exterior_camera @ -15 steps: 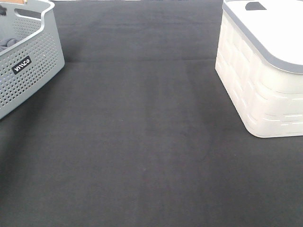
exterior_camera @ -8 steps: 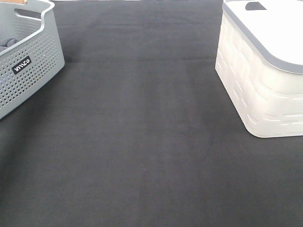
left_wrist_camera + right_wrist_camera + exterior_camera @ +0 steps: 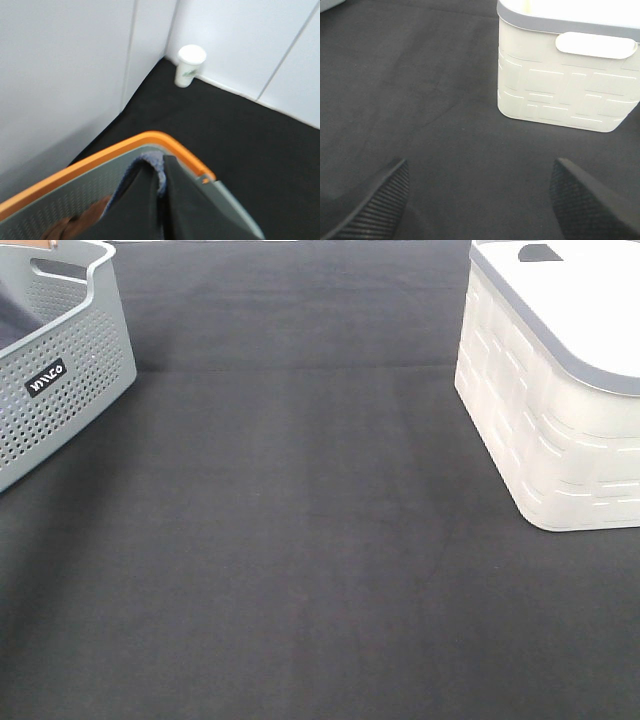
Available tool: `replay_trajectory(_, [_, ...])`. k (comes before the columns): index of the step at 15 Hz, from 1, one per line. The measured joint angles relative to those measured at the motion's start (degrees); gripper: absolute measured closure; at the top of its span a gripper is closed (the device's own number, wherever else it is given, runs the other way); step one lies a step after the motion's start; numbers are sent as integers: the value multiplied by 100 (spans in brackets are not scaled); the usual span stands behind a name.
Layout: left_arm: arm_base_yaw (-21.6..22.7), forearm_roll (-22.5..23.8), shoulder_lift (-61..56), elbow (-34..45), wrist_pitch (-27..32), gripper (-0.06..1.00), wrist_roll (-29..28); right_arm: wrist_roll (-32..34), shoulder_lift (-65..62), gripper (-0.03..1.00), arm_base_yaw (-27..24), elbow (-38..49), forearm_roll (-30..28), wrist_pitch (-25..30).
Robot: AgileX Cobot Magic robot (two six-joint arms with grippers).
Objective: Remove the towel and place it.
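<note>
Left claw (image 3: 159,176): closed on a fold of the towel (image 3: 146,161), over the grey basket (image 3: 75,192) at the far-left corner of the counter (image 3: 300,540). View blurred, towel mostly hidden. Right claw (image 3: 480,165): wide open, empty.

Open black mat (image 3: 300,540) between grey basket (image 3: 60,390) and white bin (image 3: 550,420).

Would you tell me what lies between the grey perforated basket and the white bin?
Only bare black mat separates the grey basket from the white bin, as the exterior high view shows.
</note>
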Motion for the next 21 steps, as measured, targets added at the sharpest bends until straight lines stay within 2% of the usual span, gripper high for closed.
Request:
replay_trajectory(5, [-481, 430, -344, -92, -602, 94, 63, 0, 0, 20, 0, 0, 0, 0])
replay_trajectory(9, [-985, 613, -350, -859, -762, 94, 155, 11, 0, 20, 0, 0, 0, 0])
replay_trajectory(14, [-1627, 630, -372, -1667, -1117, 94, 430, 11, 0, 20, 0, 0, 0, 0])
replay_trajectory(19, [-2315, 539, -372, -1725, -1346, 94, 458, 11, 0, 20, 0, 0, 0, 0])
replay_trajectory(21, [-2750, 504, -372, -1725, -1261, 94, 814, 11, 0, 20, 0, 0, 0, 0])
